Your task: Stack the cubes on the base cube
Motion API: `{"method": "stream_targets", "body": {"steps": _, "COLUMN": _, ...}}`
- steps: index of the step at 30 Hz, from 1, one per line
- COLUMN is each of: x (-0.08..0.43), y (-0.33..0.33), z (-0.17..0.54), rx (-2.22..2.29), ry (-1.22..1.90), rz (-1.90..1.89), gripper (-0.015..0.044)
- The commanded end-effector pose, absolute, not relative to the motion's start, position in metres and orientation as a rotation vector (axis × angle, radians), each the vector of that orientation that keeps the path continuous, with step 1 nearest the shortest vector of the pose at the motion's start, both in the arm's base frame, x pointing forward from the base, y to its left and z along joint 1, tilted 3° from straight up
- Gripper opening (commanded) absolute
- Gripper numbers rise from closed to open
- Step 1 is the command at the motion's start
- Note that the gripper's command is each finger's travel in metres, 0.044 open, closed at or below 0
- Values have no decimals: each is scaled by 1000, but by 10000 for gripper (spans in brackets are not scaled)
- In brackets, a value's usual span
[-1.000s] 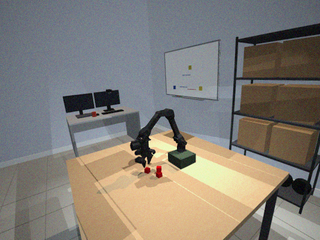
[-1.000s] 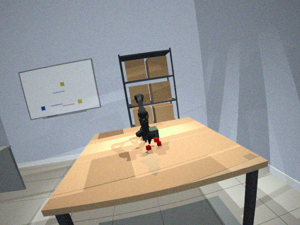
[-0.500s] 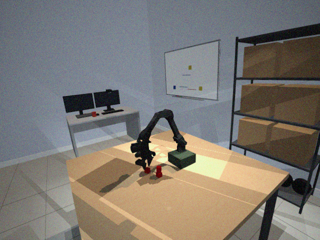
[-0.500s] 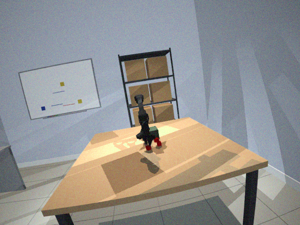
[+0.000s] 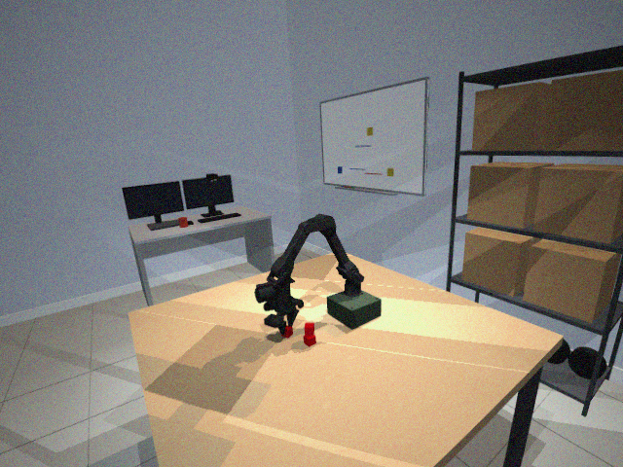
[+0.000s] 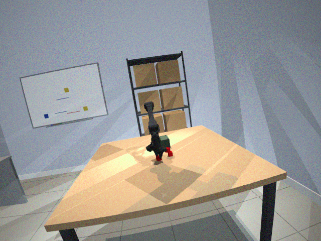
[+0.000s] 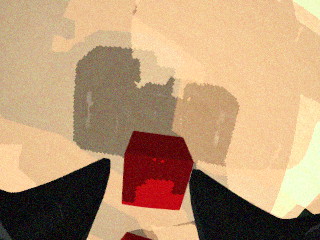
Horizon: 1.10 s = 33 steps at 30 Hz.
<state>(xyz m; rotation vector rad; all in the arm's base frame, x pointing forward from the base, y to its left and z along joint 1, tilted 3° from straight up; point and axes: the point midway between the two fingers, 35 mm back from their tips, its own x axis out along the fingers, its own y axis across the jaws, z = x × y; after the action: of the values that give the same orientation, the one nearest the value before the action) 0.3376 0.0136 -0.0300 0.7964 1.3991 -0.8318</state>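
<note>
A loose red cube (image 5: 288, 332) (image 6: 158, 158) (image 7: 157, 172) sits on the table between my fingers. My gripper (image 7: 151, 171) is open around it. In the wrist view the right finger is at the cube's side, and a narrow gap shows at the left finger. The fixed red base cube (image 5: 309, 341) (image 6: 170, 153) stands close by, with the other loose red cube (image 5: 309, 327) (image 6: 168, 149) on top. Which corner that one caps is too small to tell. At the wrist view's bottom edge only a red sliver of this stack shows.
The arm stands on a dark green block (image 5: 353, 308) (image 6: 164, 141) behind the cubes. The wooden table (image 5: 377, 386) (image 6: 124, 197) bears arm shadows and bright light patches. A desk with monitors, a whiteboard and a shelf with boxes stand away from the table.
</note>
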Motion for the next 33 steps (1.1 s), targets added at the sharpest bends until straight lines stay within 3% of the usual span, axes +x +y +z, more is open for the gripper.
{"method": "stream_targets", "body": {"steps": 1, "x": 336, "y": 13, "z": -34, "rx": 790, "ry": 1404, "rz": -841, "gripper": 134}}
{"method": "stream_targets", "body": {"steps": 3, "x": 336, "y": 13, "z": -34, "rx": 790, "ry": 1404, "rz": -841, "gripper": 105}}
{"method": "stream_targets", "body": {"steps": 33, "x": 343, "y": 15, "z": 45, "rx": 784, "ry": 1402, "rz": -831, "gripper": 105}}
